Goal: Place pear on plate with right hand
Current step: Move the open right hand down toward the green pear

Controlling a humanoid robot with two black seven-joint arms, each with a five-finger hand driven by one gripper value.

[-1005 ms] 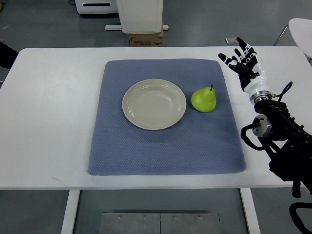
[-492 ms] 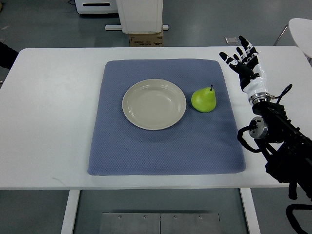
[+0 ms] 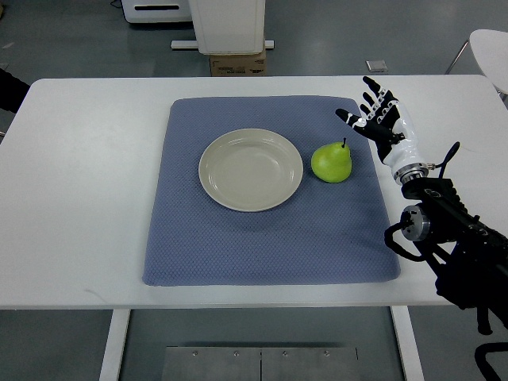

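Pear: green, dark stem upright, set on the blue mat at the plate's 3 o'clock.
Right hand: fingers spread, nothing held, at the pear's 2 o'clock.
Cut off: right forearm at the frame edge.

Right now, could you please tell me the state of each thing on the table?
Pear: on the blue mat, beside the plate, untouched.
Plate: empty.
Blue mat: spread flat on the table.
Right robot hand: open, fingers spread, holding nothing, right of the pear.

White table — grey floor
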